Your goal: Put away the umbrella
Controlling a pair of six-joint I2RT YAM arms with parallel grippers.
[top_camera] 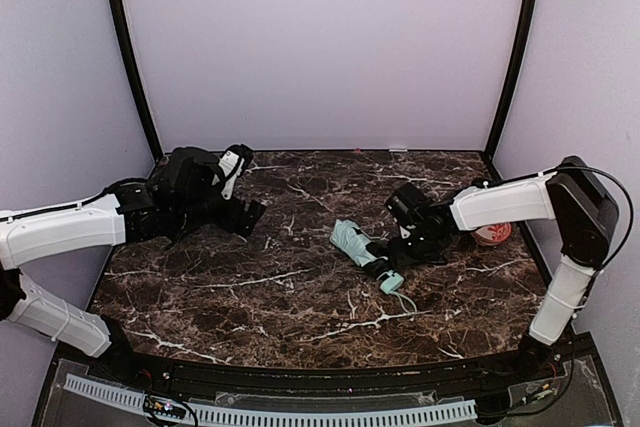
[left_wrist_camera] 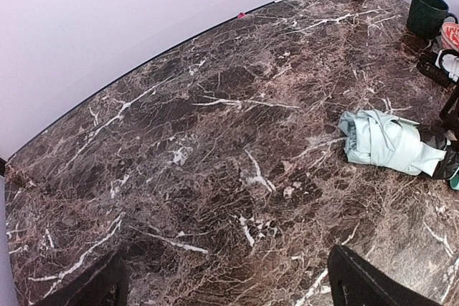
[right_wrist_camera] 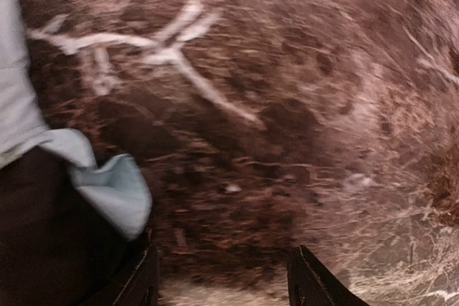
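A compact folding umbrella (top_camera: 356, 245) with a pale mint-green canopy and black strap lies on the dark brown, white-veined marble table (top_camera: 280, 307), just to the 3 o'clock side of the table's middle in the top view. Its bunched fabric end points toward 10 o'clock and its short mint handle (top_camera: 392, 282) toward 4 o'clock. A thin wrist cord (top_camera: 407, 300) trails off the handle toward 5 o'clock. The right gripper (right_wrist_camera: 221, 286) is low at the umbrella's 2 o'clock side. Its wrist view is blurred, but its black fingers (right_wrist_camera: 310, 288) stand apart with only bare marble between them. A fold of mint fabric and the dark underside lie against the finger at that view's 7 o'clock. The left gripper (left_wrist_camera: 229, 284) hangs over the table's 9 o'clock side, well apart from the umbrella, its fingers (left_wrist_camera: 100, 288) spread wide over bare marble. From its wrist view the umbrella lies at 3 o'clock. A dark green cup (left_wrist_camera: 429, 11) stands at 2 o'clock, near the table's far corner. An orange-and-white patterned bowl (top_camera: 492, 234) sits at the table's 3 o'clock edge, partly behind the right arm.
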